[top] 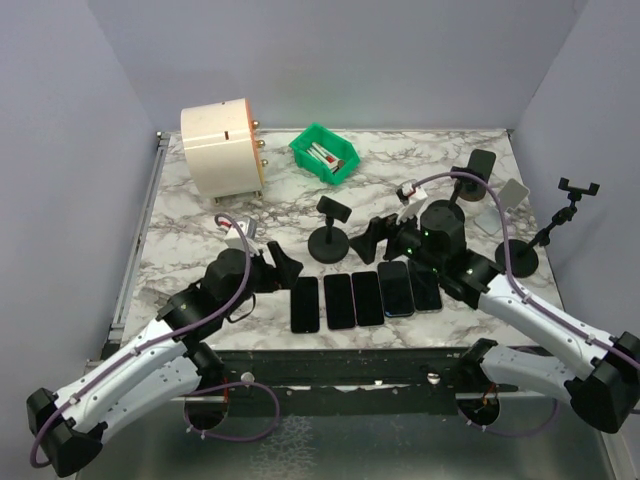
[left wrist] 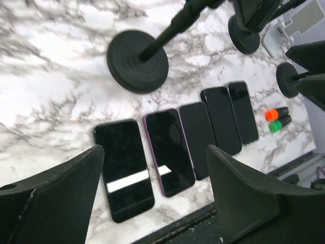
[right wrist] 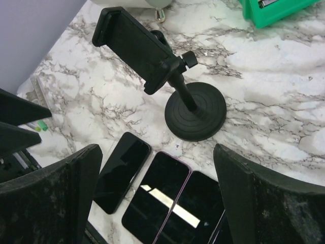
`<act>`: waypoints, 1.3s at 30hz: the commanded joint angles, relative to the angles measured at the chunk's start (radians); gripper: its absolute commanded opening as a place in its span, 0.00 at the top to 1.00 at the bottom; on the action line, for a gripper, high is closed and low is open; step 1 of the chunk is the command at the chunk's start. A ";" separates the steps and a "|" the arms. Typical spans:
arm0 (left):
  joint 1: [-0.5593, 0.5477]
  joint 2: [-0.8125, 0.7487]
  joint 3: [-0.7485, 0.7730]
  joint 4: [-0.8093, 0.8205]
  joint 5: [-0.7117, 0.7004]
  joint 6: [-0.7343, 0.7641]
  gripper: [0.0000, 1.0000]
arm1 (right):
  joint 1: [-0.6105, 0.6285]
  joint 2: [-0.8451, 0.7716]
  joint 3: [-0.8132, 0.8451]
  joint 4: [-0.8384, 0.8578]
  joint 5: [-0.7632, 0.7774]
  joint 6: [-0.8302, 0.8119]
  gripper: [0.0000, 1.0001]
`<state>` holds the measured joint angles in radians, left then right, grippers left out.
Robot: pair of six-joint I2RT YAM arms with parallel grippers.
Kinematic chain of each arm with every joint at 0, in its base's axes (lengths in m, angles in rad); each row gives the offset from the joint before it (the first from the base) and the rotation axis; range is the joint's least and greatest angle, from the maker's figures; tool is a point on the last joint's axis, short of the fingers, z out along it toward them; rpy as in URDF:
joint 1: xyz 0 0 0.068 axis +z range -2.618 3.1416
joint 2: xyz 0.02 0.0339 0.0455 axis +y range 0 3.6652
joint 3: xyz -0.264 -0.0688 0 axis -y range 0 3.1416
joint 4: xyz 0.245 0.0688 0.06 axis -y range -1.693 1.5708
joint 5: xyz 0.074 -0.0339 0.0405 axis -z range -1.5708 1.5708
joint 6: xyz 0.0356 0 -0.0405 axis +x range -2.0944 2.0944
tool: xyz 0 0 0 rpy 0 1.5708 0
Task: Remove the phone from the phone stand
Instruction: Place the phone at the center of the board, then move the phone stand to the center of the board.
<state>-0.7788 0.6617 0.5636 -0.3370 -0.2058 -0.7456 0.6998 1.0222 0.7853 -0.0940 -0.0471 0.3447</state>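
— Where do my grippers stand?
— Your left gripper (left wrist: 155,157) hangs to the near left of the phone stand (top: 330,240), fingers spread wide, gripping nothing. Your right gripper (right wrist: 157,152) sits just right of the stand, equally released.
— And the phone (top: 305,303)?
— Flat on the table (top: 200,200), near-left of the stand's base. Four more phones (top: 381,293) line up beside it in front of the stand. Behind the stand you'll see a green bin (top: 324,153).

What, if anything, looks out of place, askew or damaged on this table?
Nothing stands out. Five phones lie flat, side by side, near the front edge of the table. The middle stand is upright, its holder empty.
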 commanded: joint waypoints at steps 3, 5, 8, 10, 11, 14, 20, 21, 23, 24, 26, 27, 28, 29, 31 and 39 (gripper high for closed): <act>0.006 -0.043 0.078 -0.093 -0.166 0.226 0.16 | 0.020 0.001 -0.148 0.395 0.032 -0.092 0.05; 0.006 -0.064 0.076 -0.093 -0.203 0.262 0.16 | 0.023 0.014 -0.140 0.429 0.018 -0.087 0.05; 0.005 -0.094 0.061 -0.087 -0.247 0.300 0.15 | 0.024 0.062 -0.071 0.420 0.009 -0.076 0.04; 0.006 -0.111 0.046 -0.082 -0.264 0.305 0.15 | 0.024 0.110 -0.006 0.380 0.021 -0.071 0.02; 0.006 -0.118 0.041 -0.077 -0.264 0.305 0.15 | 0.025 0.137 0.028 0.353 0.031 -0.062 0.01; 0.006 -0.131 0.035 -0.074 -0.255 0.305 0.14 | 0.023 0.224 0.110 0.275 0.064 0.007 0.01; 0.005 -0.149 0.028 -0.077 -0.249 0.301 0.15 | 0.023 0.269 0.126 0.251 0.109 0.171 0.07; 0.006 -0.151 0.028 -0.078 -0.251 0.301 0.14 | 0.023 0.273 0.125 0.251 0.109 0.193 0.08; 0.006 -0.152 0.028 -0.077 -0.251 0.301 0.14 | 0.023 0.281 0.132 0.238 0.115 0.225 0.13; 0.006 -0.152 0.028 -0.077 -0.250 0.302 0.14 | 0.023 0.284 0.136 0.228 0.122 0.236 0.16; 0.006 -0.152 0.028 -0.078 -0.248 0.301 0.14 | 0.023 0.285 0.135 0.214 0.134 0.247 0.22; 0.006 -0.153 0.028 -0.080 -0.247 0.301 0.14 | 0.023 0.283 0.132 0.209 0.140 0.253 0.25; 0.006 -0.154 0.028 -0.080 -0.247 0.301 0.14 | 0.023 0.281 0.127 0.204 0.146 0.257 0.28; 0.005 -0.154 0.027 -0.081 -0.247 0.301 0.14 | 0.023 0.280 0.126 0.202 0.147 0.258 0.31; 0.006 -0.154 0.027 -0.080 -0.247 0.301 0.14 | 0.023 0.285 0.127 0.185 0.147 0.261 0.38; 0.006 -0.155 0.025 -0.080 -0.244 0.298 0.14 | 0.023 0.308 0.127 0.172 0.154 0.267 0.48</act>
<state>-0.7788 0.5175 0.5980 -0.4007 -0.4355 -0.4583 0.7189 1.3102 0.9134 0.1101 0.0719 0.5964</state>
